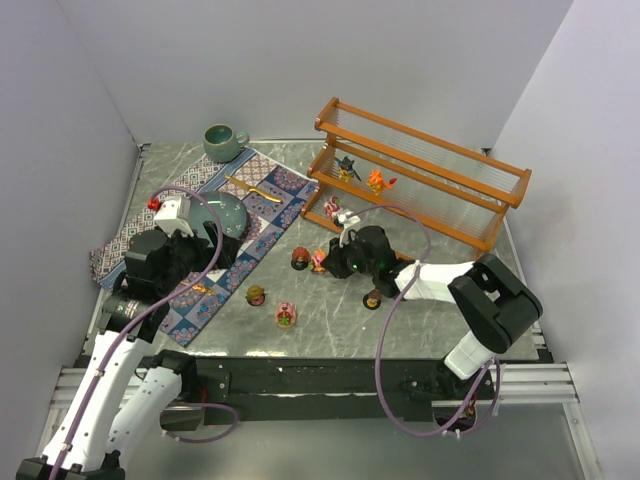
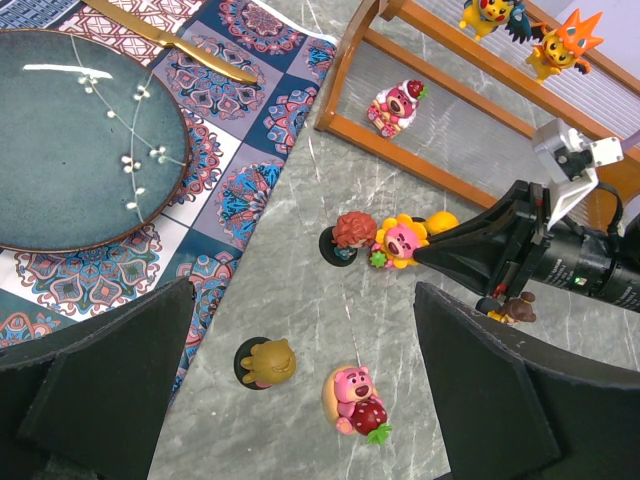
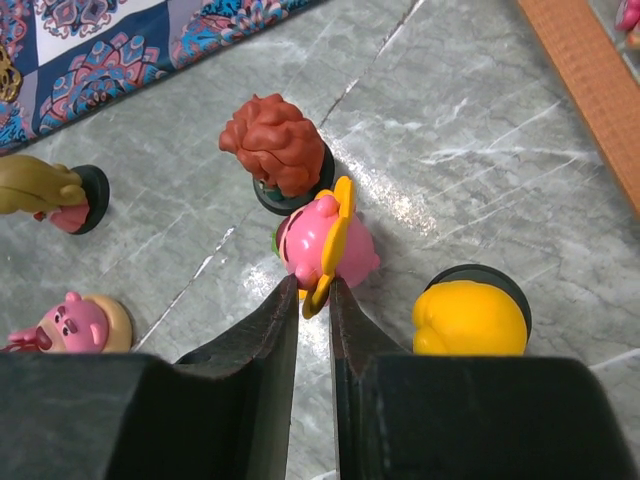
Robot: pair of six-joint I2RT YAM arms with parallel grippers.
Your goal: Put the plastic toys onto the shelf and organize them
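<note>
My right gripper [image 3: 315, 290] is shut on the yellow petal of a pink flower toy [image 3: 320, 240] that stands on the table. A red-haired toy [image 3: 275, 145] stands just beyond it and a yellow toy [image 3: 468, 318] to the right. A brown toy [image 2: 265, 362] and a pink strawberry bear [image 2: 357, 398] lie below my left gripper [image 2: 305, 400], which hangs open above them. On the shelf [image 1: 420, 175] stand a dark spiky toy [image 1: 347, 167], an orange toy [image 1: 377, 182] and a pink toy [image 1: 333, 210] on the lowest tier.
A patterned cloth mat [image 1: 262, 232] runs along the left, bearing a teal plate [image 1: 228, 213] and a gold knife [image 1: 252, 188]. A green mug [image 1: 222, 141] stands at the back left. Grey walls close in the table on three sides.
</note>
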